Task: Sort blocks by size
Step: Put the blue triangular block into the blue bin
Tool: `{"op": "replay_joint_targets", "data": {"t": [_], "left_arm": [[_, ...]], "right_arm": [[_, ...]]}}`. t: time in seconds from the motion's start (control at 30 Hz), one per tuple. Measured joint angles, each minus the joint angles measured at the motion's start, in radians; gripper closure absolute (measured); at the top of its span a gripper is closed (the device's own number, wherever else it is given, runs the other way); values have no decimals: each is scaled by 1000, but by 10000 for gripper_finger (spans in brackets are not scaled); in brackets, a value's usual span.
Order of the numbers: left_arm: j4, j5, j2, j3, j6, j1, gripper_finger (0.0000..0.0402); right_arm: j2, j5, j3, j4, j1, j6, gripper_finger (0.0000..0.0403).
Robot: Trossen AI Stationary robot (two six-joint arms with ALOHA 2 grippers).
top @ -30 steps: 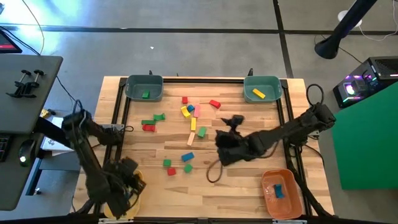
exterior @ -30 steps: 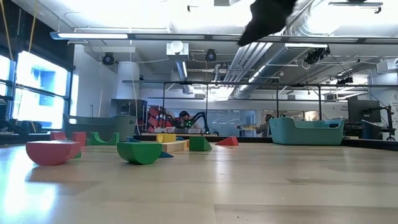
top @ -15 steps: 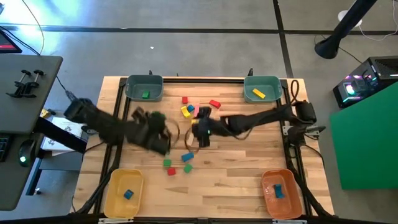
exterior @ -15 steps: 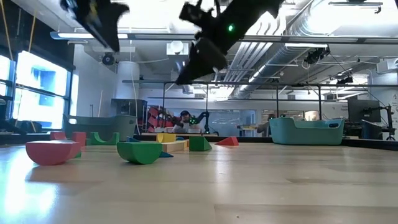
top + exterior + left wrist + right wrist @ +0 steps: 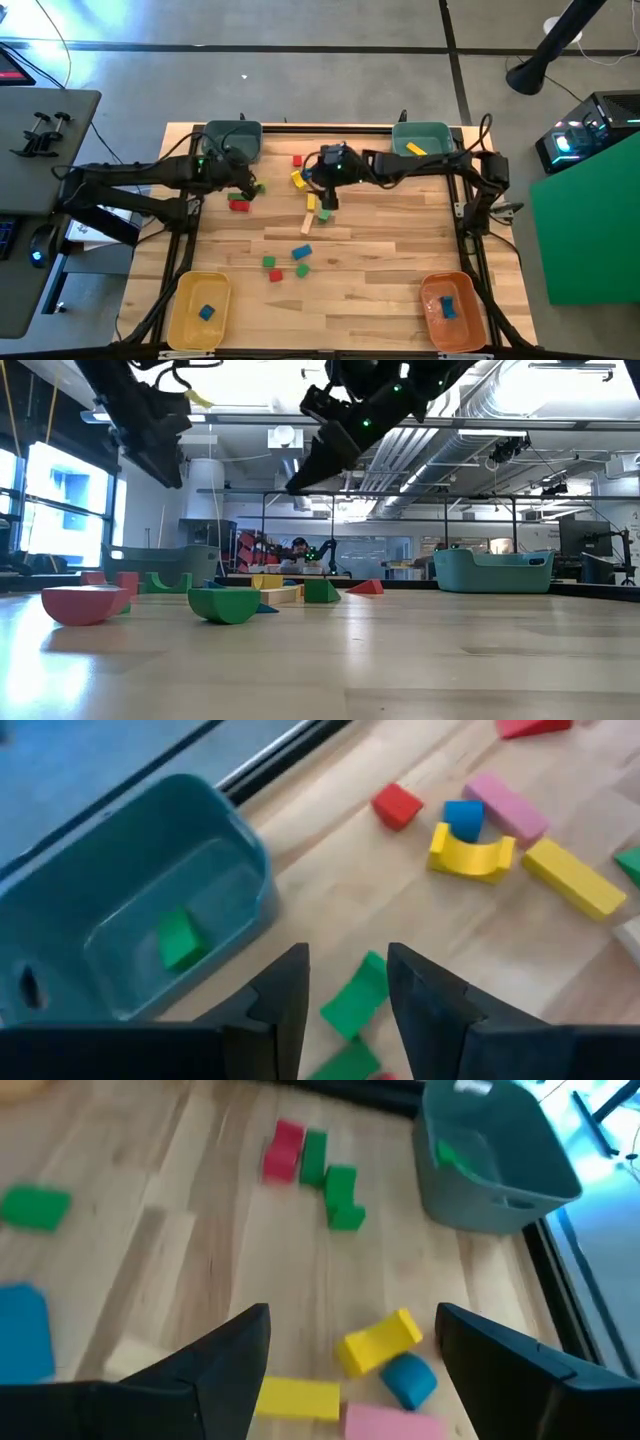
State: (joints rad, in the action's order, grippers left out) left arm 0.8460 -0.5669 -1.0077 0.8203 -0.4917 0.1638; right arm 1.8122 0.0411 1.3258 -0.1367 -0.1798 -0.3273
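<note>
Trouble starts beside the teal bin [image 5: 231,139], where the left end effector [image 5: 345,982], fingers apart around a green block [image 5: 357,996], could nudge its red neighbour [image 5: 239,205], while rightwards the partly open right end effector [image 5: 345,1342] over the yellow arch [image 5: 378,1340] might scatter that tight cluster

A robotics lab: bare ceiling ducts [image 5: 500,400] and strip lights hang over an open hall, a computer with glowing lights [image 5: 590,135] stands beside the wooden table [image 5: 380,250], on a concrete floor.
</note>
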Motion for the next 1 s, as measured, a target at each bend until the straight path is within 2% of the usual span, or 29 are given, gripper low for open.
{"op": "replay_joint_targets", "data": {"t": [0.2, 0.37, 0.5, 0.67, 0.77, 0.87, 1.0], "left_arm": [[-126, 7, -2, -8, 182, 28, 279], [-83, 19, -1, 77, 277, 40, 279], [-27, 15, -1, 166, 288, 59, 279], [-39, 10, -1, 209, 348, 133, 279], [-32, 9, -1, 188, 334, 158, 279], [-8, 9, -2, 127, 270, 139, 279], [-21, 52, -2, 51, 121, 78, 280]], "right_arm": [[0, 25, 0, 60, -38, -10, 121], [0, 29, 0, 167, -66, -36, 121], [0, 30, 1, 252, -93, 74, 121], [0, 52, 1, 248, -118, 196, 121], [1, 46, 1, 220, -112, 173, 121], [23, 40, 1, 230, -90, 179, 121], [62, 46, 2, 195, -32, 338, 121]]}}
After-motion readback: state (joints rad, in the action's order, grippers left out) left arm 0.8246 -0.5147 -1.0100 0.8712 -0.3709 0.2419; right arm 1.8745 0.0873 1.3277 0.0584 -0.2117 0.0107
